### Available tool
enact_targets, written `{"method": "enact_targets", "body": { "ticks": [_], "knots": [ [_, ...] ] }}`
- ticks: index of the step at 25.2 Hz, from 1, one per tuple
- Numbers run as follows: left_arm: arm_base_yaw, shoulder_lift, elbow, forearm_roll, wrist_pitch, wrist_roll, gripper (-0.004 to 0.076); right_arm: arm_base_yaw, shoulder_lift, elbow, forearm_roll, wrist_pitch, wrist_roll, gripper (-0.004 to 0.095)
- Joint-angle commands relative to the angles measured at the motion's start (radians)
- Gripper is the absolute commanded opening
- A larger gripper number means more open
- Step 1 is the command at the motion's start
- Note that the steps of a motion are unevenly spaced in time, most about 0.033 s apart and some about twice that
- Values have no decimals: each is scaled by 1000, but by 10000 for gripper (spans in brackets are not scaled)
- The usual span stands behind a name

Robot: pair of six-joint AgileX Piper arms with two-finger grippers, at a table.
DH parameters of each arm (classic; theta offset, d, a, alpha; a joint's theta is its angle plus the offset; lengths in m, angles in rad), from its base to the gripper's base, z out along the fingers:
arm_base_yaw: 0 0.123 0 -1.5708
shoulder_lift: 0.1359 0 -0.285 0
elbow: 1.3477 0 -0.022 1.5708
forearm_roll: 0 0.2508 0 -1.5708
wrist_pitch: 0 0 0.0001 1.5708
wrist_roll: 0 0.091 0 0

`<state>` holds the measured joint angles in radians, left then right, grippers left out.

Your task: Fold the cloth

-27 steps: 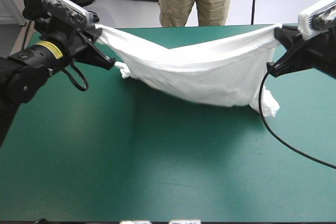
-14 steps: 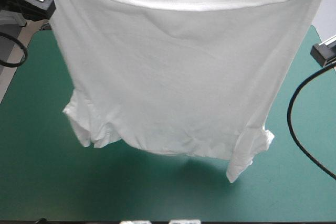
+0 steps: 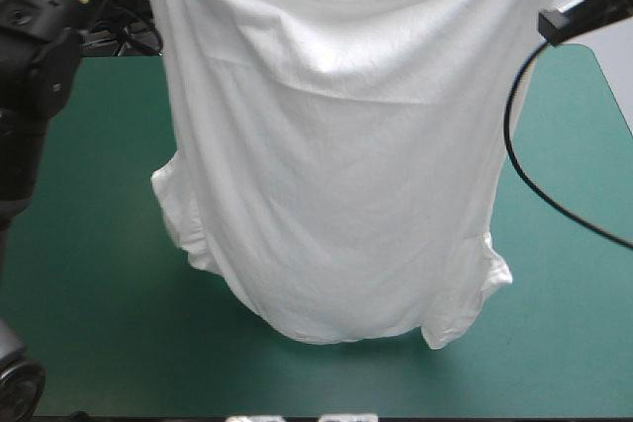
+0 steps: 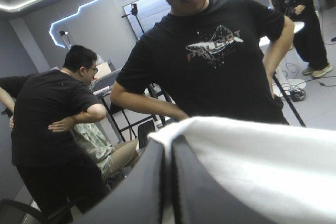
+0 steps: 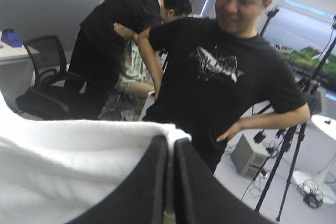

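The white T-shirt point(image 3: 346, 145) hangs as one wide sheet, held up by its two top corners above the teal-green table. Its sleeves dangle low at the left point(image 3: 173, 200) and the right point(image 3: 490, 274), and its lowest edge point(image 3: 336, 328) hangs just over the cover near the table's front. In the left wrist view my left gripper point(image 4: 168, 145) is shut on the T-shirt point(image 4: 262, 161), with white cloth draped beside its black fingers. In the right wrist view my right gripper point(image 5: 170, 142) is likewise shut on the T-shirt point(image 5: 68, 166). Both arms are raised high.
The teal-green cover point(image 3: 89, 254) shows to the left, the right and the front of the hanging shirt. The table's right edge point(image 3: 615, 96) runs below the right arm.
Earlier the shirt sagged low between the grippers over the far table. Both arms then lifted it high. Since then, it has dropped slightly and narrowed, hanging full length.
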<state>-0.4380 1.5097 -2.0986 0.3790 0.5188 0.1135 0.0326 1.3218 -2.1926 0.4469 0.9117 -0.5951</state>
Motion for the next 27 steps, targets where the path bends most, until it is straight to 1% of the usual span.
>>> {"method": "enact_targets", "body": {
  "ticks": [1, 2, 3, 4, 6, 8, 11, 13, 15, 16, 18, 20, 21, 22, 23, 24, 25, 26, 27],
  "knots": [
    [44, 54, -21, 103, -218, -160, -17, 2, 105, -11, 3, -147, 1, -4],
    [64, 82, -21, 103, -265, -181, -17, 2, 141, -11, 3, -192, 1, -4],
    [96, 110, -21, 99, -344, -221, -17, 2, 176, -11, 3, -248, 1, -4],
    [116, 135, -23, 95, -397, -249, -17, 2, 202, -13, 9, -296, -2, -4],
    [163, 177, -23, 94, -528, -307, -17, 2, 256, -15, 49, -420, -10, -4],
    [201, 199, -23, 94, -619, -335, -17, 2, 291, -15, 90, -511, -30, -4],
    [240, 213, -23, 94, -676, -331, -17, 2, 308, -15, 157, -574, -91, -18],
    [259, 215, -23, 94, -704, -324, -17, 2, 310, -15, 204, -591, -135, -18],
    [271, 215, -23, 94, -725, -322, -17, 2, 308, -15, 244, -593, -188, -18],
    [271, 213, -23, 94, -717, -322, -17, 2, 308, -15, 268, -568, -218, -18],
    [271, 215, -23, 94, -667, -327, -17, 2, 308, -15, 260, -518, -222, -18],
    [267, 215, -21, 90, -540, -363, -17, 2, 311, -3, 252, -426, -222, -18],
    [256, 215, -20, 75, -373, -423, -17, 2, 318, 14, 237, -334, -210, -17],
    [256, 215, -17, 54, -277, -432, -17, 2, 322, 26, 225, -283, -195, -17],
    [256, 215, 11, -20, -148, -405, -17, 2, 334, 56, 189, -204, -163, -17],
    [256, 215, 35, -74, -87, -363, -17, 2, 337, 81, 174, -168, -139, -17],
    [256, 215, 91, -233, 30, -218, -17, 2, 339, 149, 121, -127, -90, -17],
    [256, 215, 179, -431, 122, -30, -17, 2, 339, 236, 70, -98, -50, -17],
    [256, 215, 231, -496, 150, 26, -17, 2, 337, 271, 58, -81, -34, -16]
  ]
}}
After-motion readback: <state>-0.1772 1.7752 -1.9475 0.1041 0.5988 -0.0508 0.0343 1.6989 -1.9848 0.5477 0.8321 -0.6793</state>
